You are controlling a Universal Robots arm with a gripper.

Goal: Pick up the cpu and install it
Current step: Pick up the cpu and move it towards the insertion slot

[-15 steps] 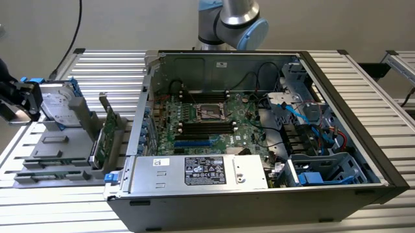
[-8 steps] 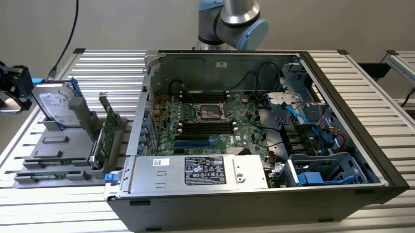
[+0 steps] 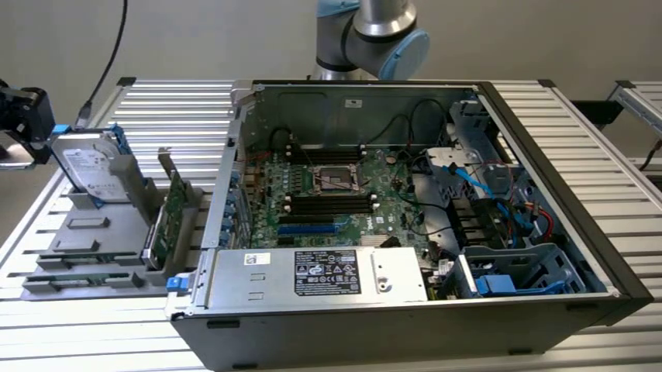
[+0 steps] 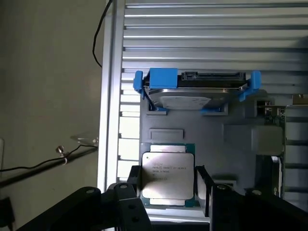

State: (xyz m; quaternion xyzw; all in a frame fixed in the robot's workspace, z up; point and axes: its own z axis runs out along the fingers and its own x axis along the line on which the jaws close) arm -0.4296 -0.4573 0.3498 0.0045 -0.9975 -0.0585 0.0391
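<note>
gripper (image 4: pixel 167 179) open; fingers (image 4: pixel 134 185) show one on each side of the cpu (image 4: pixel 168 173) in the wrist view; can't tell if they touch it; cpu lies flat, silver top up, in the grey tray (image 3: pixel 62 267); tray is at the exterior view's left on the slatted worktop (image 3: pixel 166 108); hard drive (image 3: pixel 89 164) stands upright in its blue bracket on the same tray, near the cpu; open case (image 3: pixel 584 256) fills the exterior view's centre and right; motherboard socket (image 3: pixel 333 180) sits mid-frame inside it.
</note>
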